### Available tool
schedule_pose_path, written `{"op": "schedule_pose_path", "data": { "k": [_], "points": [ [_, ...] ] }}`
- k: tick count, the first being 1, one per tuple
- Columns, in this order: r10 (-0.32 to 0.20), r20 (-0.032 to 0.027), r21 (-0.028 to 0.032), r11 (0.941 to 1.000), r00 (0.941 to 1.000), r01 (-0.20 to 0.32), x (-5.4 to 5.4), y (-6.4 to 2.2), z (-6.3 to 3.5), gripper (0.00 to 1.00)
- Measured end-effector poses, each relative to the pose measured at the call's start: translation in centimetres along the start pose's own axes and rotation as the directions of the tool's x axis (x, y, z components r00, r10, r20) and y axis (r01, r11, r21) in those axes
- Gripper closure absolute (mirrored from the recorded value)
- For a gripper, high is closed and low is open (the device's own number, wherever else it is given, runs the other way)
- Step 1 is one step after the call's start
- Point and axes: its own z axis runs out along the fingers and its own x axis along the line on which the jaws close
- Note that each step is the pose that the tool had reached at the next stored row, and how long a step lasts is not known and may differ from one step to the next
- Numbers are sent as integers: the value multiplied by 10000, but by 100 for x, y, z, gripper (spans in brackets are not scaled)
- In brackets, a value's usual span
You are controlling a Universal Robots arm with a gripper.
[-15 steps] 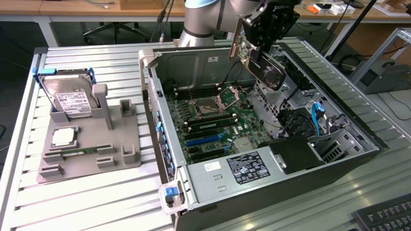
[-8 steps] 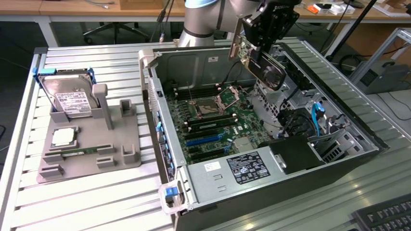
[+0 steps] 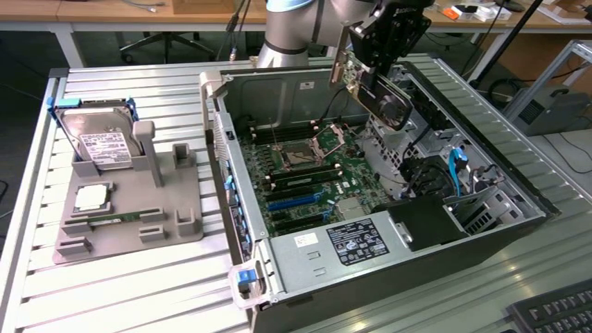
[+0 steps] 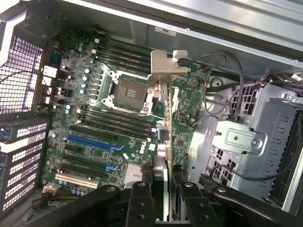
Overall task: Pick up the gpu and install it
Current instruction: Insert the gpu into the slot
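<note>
The gpu point(image 3: 389, 104) hangs in the air over the far end of the open computer case point(image 3: 240, 139), tilted, with its black fan side toward the exterior view's right. My gripper point(image 3: 378, 73) is shut on its upper edge. In the wrist view the gpu point(image 4: 187, 101) runs edge-on away from my gripper point(image 4: 163, 191), its silvery bracket point(image 4: 165, 66) at the far end. It clears the motherboard point(image 4: 94, 109) below. The black fingers point(image 4: 141, 201) press on both sides of the card. The blue expansion slots point(image 4: 92, 142) lie open on the board.
A grey fixture point(image 3: 176, 201) at the exterior view's left holds a hard drive point(image 3: 102, 142), a processor point(image 3: 91, 198) and a memory stick point(image 3: 116, 218). Inside the case are a power supply point(image 3: 347, 243), loose cables point(image 4: 232, 80) and a drive cage point(image 4: 265, 137). A keyboard point(image 3: 555, 312) lies at the front right.
</note>
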Motion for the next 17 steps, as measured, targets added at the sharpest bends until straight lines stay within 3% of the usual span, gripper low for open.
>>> {"op": "schedule_pose_path", "data": {
  "k": [17],
  "points": [
    [-132,3,-3,9999,9999,132,0,0,0,73]
  ]
}}
